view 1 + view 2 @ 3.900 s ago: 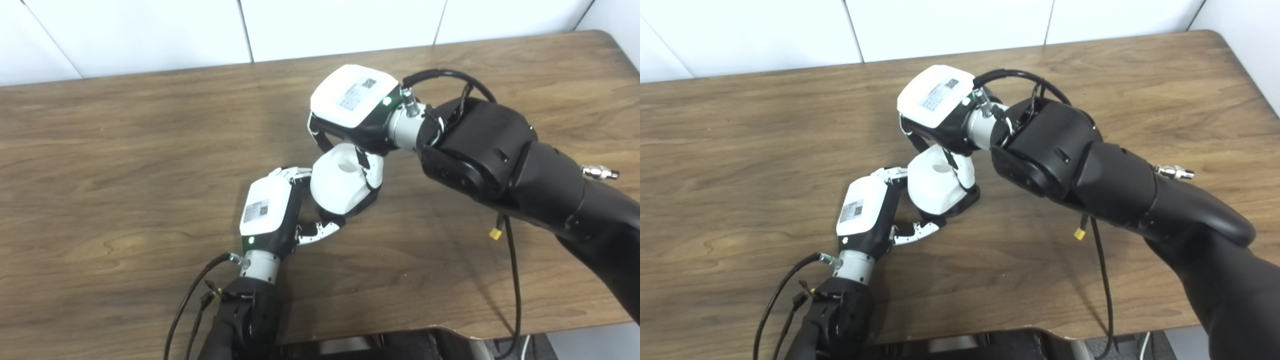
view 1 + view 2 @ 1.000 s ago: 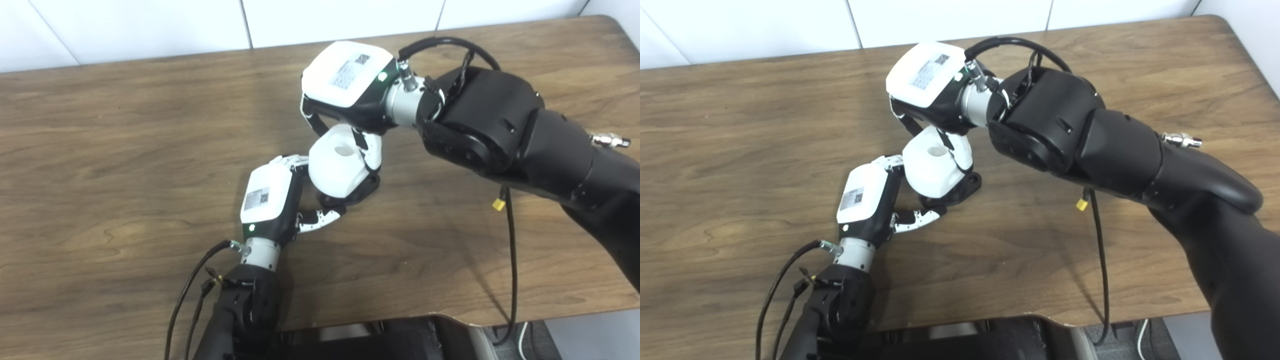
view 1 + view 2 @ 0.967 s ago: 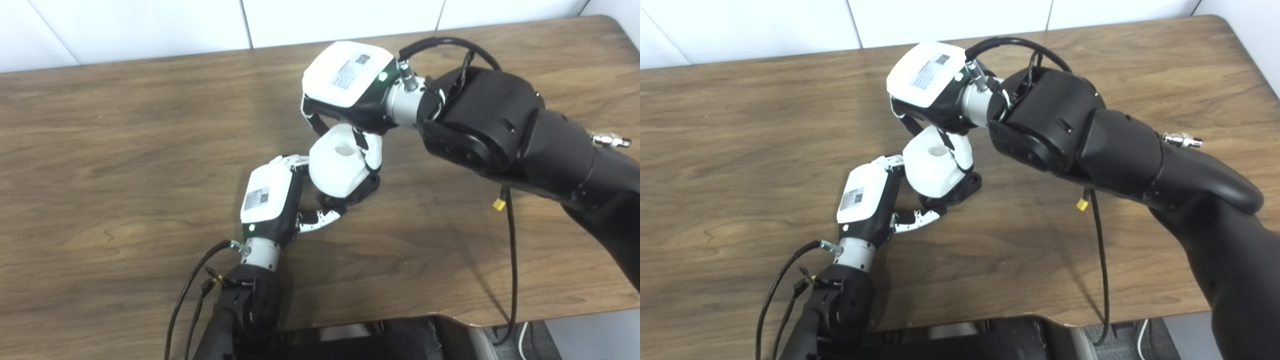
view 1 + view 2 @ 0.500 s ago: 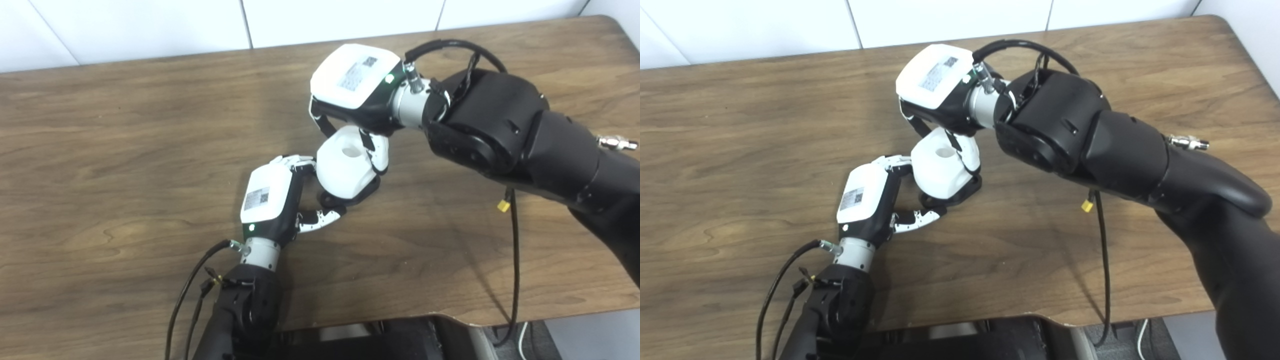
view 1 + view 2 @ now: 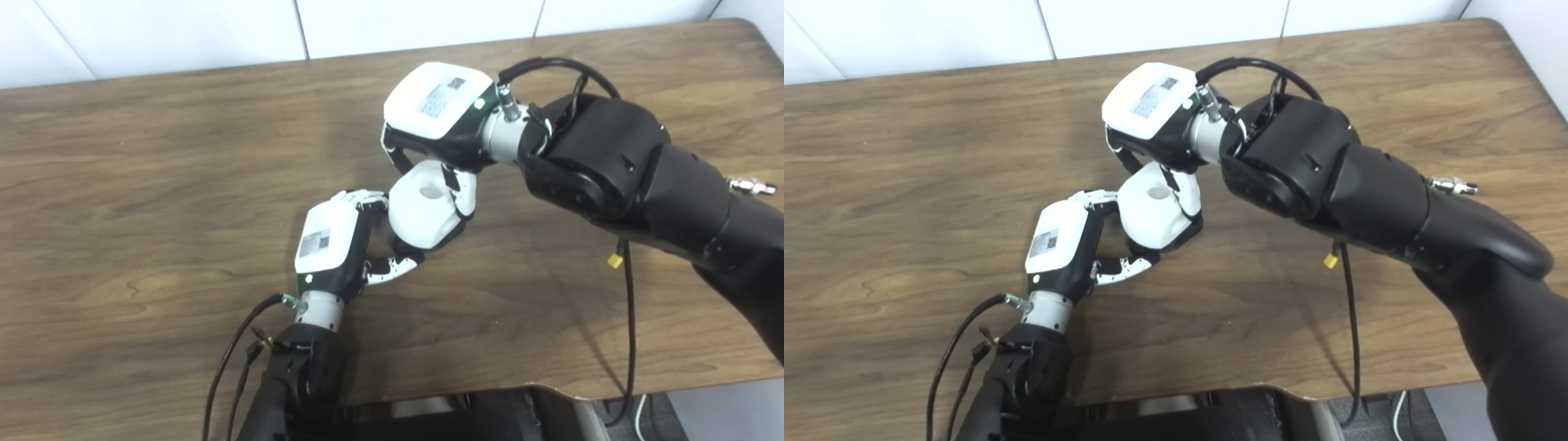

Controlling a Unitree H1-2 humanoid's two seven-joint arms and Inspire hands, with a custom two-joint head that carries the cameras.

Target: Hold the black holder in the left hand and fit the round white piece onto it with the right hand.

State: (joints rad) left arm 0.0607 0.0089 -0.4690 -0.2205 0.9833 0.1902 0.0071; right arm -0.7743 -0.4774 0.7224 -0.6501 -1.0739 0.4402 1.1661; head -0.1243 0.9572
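Right hand (image 5: 438,119) is curled down over the round white piece (image 5: 425,211), which is gripped between its fingers and thumb. Left hand (image 5: 327,248) is set just beside the piece on the table (image 5: 153,184), its fingers wrapped around the black holder (image 5: 407,248), of which only a dark sliver is seen beneath the white piece. The fitting step is judged to be in hand: the piece is seated on or pressed against the holder, though full seating cannot be told. A steady downward press, with the holder braced, would be called for next. Nothing else is seen on the wood; only both arms' black cables are draped nearby, clear of the work.
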